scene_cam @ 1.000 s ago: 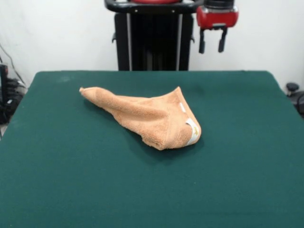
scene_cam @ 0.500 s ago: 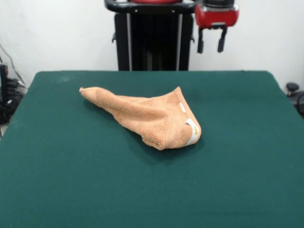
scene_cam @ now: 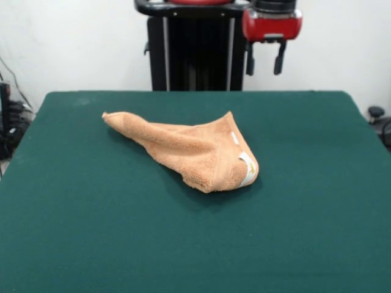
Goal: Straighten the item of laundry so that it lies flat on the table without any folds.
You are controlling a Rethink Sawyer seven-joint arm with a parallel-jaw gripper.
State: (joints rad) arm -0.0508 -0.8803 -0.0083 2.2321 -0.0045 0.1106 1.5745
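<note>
While the towel (scene_cam: pixel 194 148) lies bunched and folded mid-desk (scene_cam: pixel 305 220), the hand (scene_cam: pixel 264 61) hangs above the far edge, fingers apart, empty.

**Plain white wall, clutter at both sides**

A bare white wall (scene_cam: pixel 73 43) fills the far background, evenly lit. At the left edge, dark cables (scene_cam: pixel 12 82) trail down beside black equipment (scene_cam: pixel 7 125). A small dark object (scene_cam: pixel 377 116) sits at the right edge.
</note>
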